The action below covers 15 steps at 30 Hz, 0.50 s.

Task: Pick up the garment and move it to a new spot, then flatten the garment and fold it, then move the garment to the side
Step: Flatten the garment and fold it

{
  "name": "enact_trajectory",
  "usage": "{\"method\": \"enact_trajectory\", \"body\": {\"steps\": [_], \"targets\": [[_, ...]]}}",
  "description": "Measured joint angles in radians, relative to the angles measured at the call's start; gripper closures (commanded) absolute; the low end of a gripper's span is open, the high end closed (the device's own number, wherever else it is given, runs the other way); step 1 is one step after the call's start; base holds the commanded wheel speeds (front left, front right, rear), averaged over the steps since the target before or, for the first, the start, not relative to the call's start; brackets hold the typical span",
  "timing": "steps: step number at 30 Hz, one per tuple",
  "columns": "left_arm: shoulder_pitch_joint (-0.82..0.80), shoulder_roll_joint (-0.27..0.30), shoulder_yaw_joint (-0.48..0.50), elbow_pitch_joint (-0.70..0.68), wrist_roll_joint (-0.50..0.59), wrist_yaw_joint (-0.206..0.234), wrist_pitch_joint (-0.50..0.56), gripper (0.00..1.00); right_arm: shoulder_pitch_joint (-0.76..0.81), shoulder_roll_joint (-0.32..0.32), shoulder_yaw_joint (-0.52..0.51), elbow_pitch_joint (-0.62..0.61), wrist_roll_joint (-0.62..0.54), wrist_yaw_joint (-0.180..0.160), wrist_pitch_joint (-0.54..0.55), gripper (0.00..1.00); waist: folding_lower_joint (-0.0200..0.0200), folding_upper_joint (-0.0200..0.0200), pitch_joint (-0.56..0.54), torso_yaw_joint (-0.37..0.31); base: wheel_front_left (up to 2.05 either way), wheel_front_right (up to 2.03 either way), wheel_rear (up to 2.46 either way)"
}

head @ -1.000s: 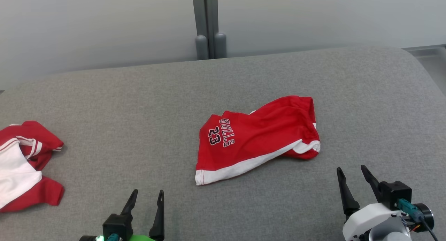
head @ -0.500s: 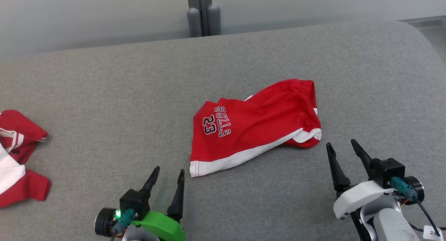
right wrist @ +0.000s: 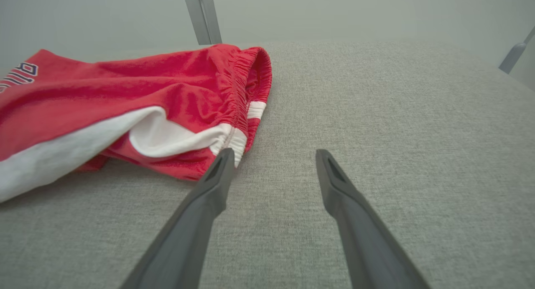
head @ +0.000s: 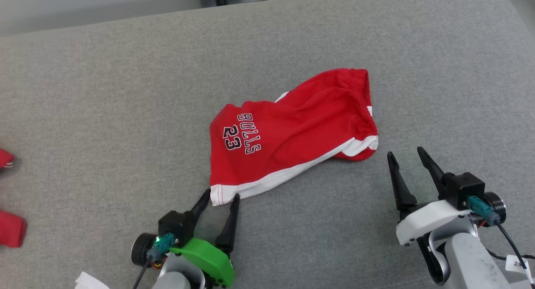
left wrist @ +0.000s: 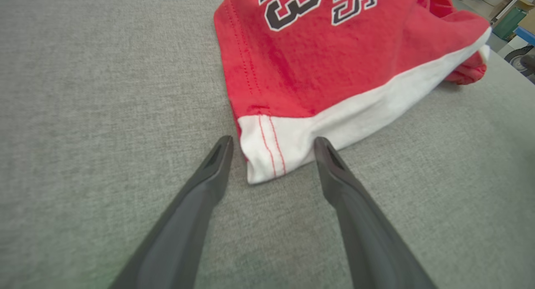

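Since a second ago the left gripper (head: 222, 194) was brought forward, from well short of the shorts (head: 292, 130) to straddling their white hem corner; fingers spread, nothing pinched; right gripper (head: 405, 152) also spread, just beside the gathered elastic waistband. Shorts were found crumpled at the middle of the cushion (head: 104, 92); red knit, white band, dark printed lettering; cushion of coarse grey weave, rounded at the edge.

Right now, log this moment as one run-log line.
phase: pre-grasp | left gripper: open, at white hem corner of red shorts | right gripper: open, near waistband | nothing held
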<state>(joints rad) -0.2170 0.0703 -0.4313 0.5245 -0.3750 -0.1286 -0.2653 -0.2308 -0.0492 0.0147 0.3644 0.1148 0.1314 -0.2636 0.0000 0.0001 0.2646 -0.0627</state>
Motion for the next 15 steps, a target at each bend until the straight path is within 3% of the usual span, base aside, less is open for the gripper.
{"method": "enact_trajectory", "body": {"steps": [1,2,4,5,15], "targets": [[-0.001,0.002,0.0,-0.002,-0.004,0.0,0.0,0.14,-0.001,0.0,-0.001,-0.001,0.0,0.0,0.0,0.0,0.0,0.0,0.004,-0.003,0.0,0.0,0.0],[-0.003,0.004,0.0,-0.005,-0.008,0.0,0.0,0.49,-0.002,0.0,-0.001,-0.002,-0.001,0.0,0.0,0.0,0.0,0.0,0.008,-0.005,0.0,0.0,0.0],[-0.004,0.007,0.0,-0.013,-0.015,0.0,0.0,0.7,-0.003,0.0,-0.002,-0.002,-0.001,0.0,0.0,0.0,0.0,0.0,0.011,-0.006,0.0,0.0,0.0],[-0.004,0.01,-0.001,-0.019,-0.018,0.0,0.0,1.0,-0.004,0.0,-0.003,-0.001,-0.001,0.0,0.0,0.0,0.0,0.0,0.011,-0.004,0.0,0.0,0.0],[0.0,0.019,0.021,-0.048,-0.016,0.0,0.001,1.0,-0.035,0.0,0.018,0.019,0.003,0.0,0.0,0.0,0.0,0.0,0.016,0.024,0.0,0.0,0.0]]}}
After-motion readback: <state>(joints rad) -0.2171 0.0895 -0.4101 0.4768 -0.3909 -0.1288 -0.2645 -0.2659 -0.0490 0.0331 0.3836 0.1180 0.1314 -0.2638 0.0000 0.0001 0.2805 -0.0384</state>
